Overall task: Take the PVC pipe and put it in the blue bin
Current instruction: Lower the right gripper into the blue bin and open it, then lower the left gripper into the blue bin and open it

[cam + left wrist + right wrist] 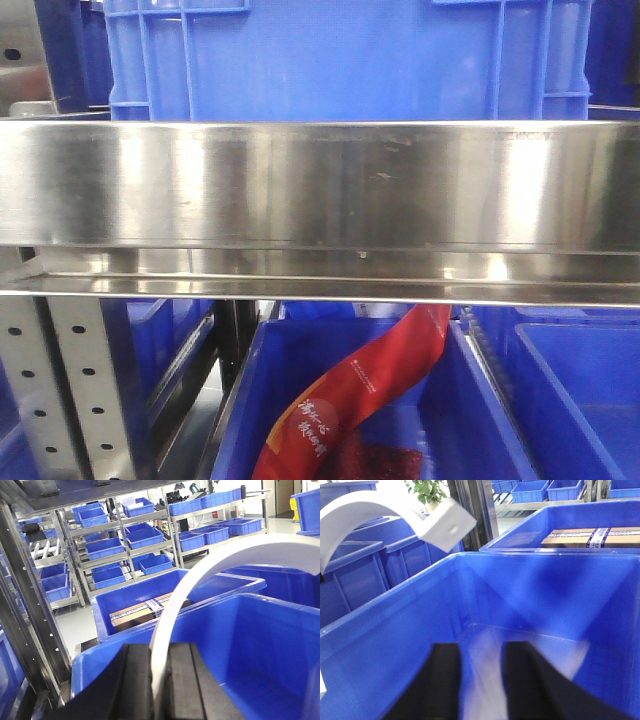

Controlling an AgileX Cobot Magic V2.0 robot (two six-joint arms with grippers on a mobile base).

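Between left hand point(159, 652) pads point(134, 680), pipe point(220, 560) cropped.

Warehouse stockroom: rows of perforated steel racks point(97, 529) full of blue bins point(105, 548).

The left gripper point(160, 655) is clamped tight on a white curved PVC strip point(210, 565); the right gripper point(481, 652) tilts downward, its black fingers point(445, 680) spread apart.

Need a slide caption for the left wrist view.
Left gripper clamped on a curved white PVC piece that arches above the open blue bin.
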